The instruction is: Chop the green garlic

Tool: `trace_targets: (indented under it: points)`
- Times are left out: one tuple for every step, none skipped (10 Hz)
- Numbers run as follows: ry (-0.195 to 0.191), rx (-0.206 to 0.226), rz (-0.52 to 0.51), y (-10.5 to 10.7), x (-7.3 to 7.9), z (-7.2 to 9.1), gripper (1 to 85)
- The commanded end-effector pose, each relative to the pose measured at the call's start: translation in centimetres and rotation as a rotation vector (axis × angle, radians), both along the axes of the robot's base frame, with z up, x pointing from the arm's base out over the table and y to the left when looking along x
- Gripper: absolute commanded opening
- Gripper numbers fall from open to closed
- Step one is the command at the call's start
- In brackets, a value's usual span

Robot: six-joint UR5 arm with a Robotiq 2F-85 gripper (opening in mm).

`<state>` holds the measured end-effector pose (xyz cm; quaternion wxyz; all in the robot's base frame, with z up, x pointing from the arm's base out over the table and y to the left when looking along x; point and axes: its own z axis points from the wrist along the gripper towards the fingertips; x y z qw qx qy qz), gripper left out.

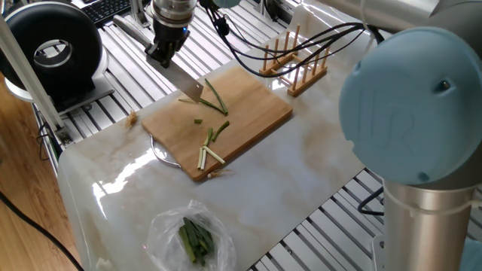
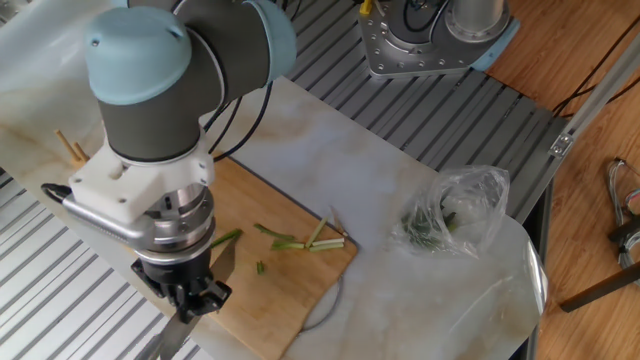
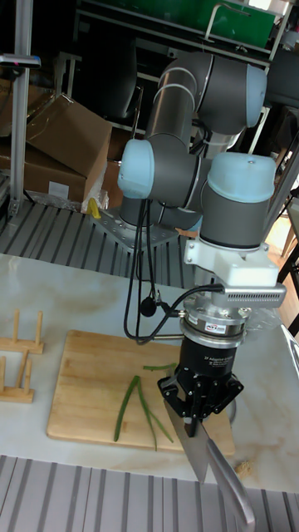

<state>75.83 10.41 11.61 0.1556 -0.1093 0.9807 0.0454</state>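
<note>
the arm (image 3: 178, 174) consists of dark grey cylindrical links joined by rounded joint housings with pale blue end caps (image 3: 137, 169). a white angular bracket (image 3: 237, 264) with a ribbed grey edge sits below the last joint. beneath it is a polished metal flange ring (image 2: 175, 222), then a black cylindrical body with small pale lettering, too small to read. the gripper (image 3: 198, 405) is black with short blocky fingers. black cables (image 3: 139, 274) run along the arm, looping beside the wrist.
</note>
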Motion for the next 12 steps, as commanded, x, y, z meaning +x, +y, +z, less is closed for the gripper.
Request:
trace_targets:
  points:
    - [-0.024, 0.05, -0.02, -0.1, -0.1, 0.1, 1.3]
    - [-0.012, 0.055, -0.027, 0.0, -0.9, -0.1, 1.3]
    - [-0.006, 0.051, -0.038, 0.2, -1.3, -0.1, 1.3]
    - [-0.014, 0.04, -0.038, -0.2, -1.3, -0.1, 1.3]
    - [-0.031, 0.037, -0.031, -0.6, -1.1, -0.2, 1.3]
    - [-0.036, 0.034, -0.033, -0.9, -1.1, -0.2, 1.3]
    - [-0.036, 0.041, -0.045, -0.9, -1.2, -0.1, 1.3]
    - [-0.033, 0.055, -0.049, -0.7, -1.3, -0.2, 1.3]
    - [-0.035, 0.054, -0.046, -0.7, -1.3, -0.3, 1.3]
    - [-0.042, 0.047, -0.043, -0.9, -1.2, -0.3, 1.3]
    - [-0.063, 0.029, -0.028, -1.3, -0.8, -0.2, 1.3]
    - [-0.076, 0.03, -0.025, -1.3, -0.4, -0.2, 1.3]
